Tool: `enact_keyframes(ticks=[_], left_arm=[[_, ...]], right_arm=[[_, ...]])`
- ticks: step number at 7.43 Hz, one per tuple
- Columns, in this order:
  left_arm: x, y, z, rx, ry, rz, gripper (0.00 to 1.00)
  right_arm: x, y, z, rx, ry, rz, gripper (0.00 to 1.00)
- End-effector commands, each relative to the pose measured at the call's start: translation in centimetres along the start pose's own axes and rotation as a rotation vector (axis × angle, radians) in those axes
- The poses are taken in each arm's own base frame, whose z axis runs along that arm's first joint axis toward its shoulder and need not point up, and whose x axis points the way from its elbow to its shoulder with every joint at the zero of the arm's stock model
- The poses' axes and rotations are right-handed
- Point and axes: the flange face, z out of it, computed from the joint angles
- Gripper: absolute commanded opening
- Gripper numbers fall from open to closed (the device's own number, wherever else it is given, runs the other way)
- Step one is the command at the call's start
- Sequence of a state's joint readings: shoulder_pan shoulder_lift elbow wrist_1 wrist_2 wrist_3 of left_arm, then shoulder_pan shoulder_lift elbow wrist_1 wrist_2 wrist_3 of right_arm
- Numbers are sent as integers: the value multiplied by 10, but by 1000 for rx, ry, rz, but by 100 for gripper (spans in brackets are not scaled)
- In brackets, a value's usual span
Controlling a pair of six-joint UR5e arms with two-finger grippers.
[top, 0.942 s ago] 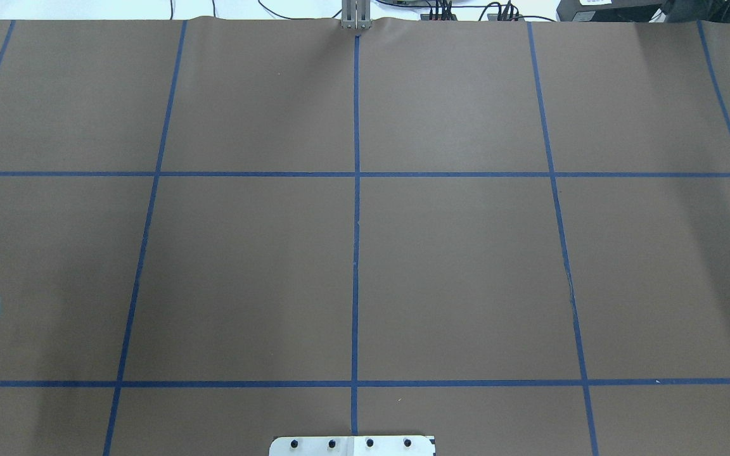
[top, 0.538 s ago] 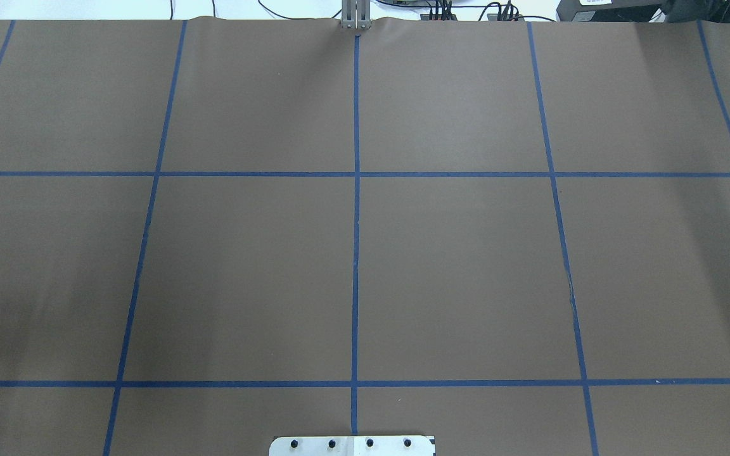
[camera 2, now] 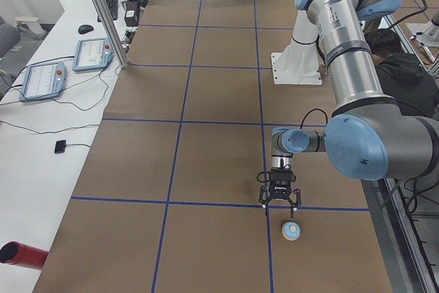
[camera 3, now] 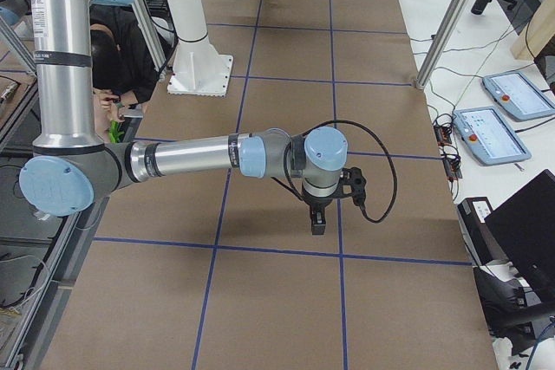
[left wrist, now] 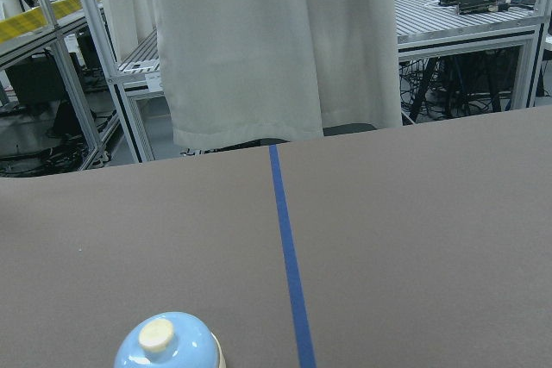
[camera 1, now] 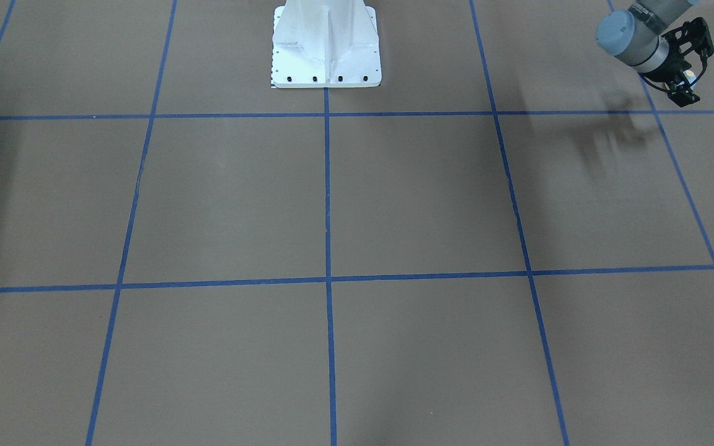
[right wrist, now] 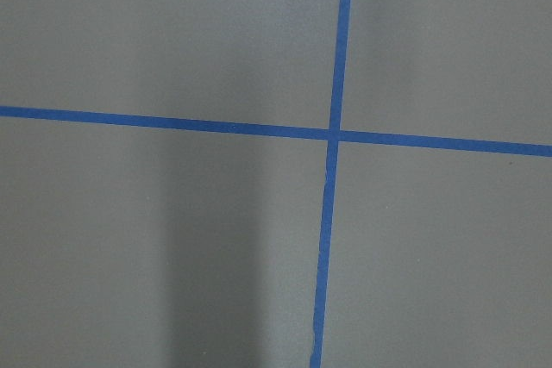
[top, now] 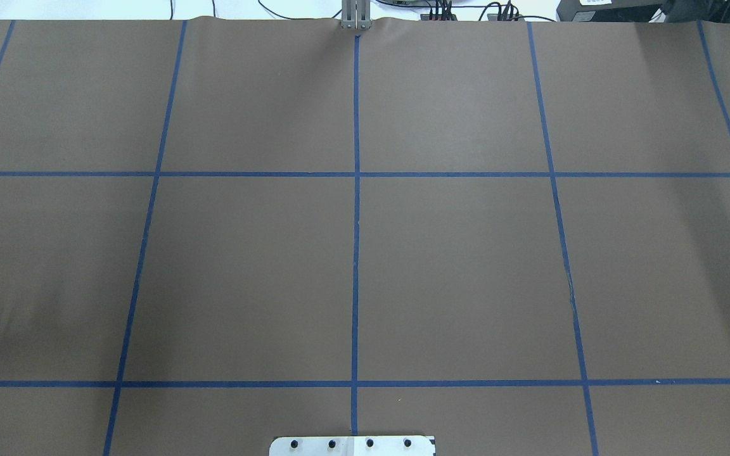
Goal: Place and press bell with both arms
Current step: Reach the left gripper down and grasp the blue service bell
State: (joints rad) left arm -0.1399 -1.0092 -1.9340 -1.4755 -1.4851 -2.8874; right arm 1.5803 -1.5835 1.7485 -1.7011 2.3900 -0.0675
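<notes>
The light-blue bell with its cream button stands upright on the brown table near the end on my left. It also shows low in the left wrist view. My left gripper hangs a little above the table just beside the bell, fingers spread, open and empty. It also shows at the top right of the front-facing view. My right gripper points down over the table's other end, and shows only in that side view. I cannot tell whether it is open or shut.
The white pedestal stands at the table's near edge, mid-length. Blue tape lines grid the brown cover. A side bench holds teach pendants and a red cylinder. A person sits behind the robot.
The light-blue joint cap of my left arm, at the overhead view's left edge 0.9 s ago, has moved out of that view. My left gripper has moved across and lower.
</notes>
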Motion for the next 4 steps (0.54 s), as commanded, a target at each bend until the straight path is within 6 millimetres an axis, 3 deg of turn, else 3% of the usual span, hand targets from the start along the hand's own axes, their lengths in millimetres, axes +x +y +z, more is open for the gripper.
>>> enact_keyframes(ticks=[1, 4], left_arm=[[-15, 8, 1, 10, 11, -11, 100], [-31, 18, 0, 11, 7, -18, 100]], right_arm=[[-1, 0, -1, 1, 0, -2, 100], [1, 1, 0, 0, 0, 0, 100]])
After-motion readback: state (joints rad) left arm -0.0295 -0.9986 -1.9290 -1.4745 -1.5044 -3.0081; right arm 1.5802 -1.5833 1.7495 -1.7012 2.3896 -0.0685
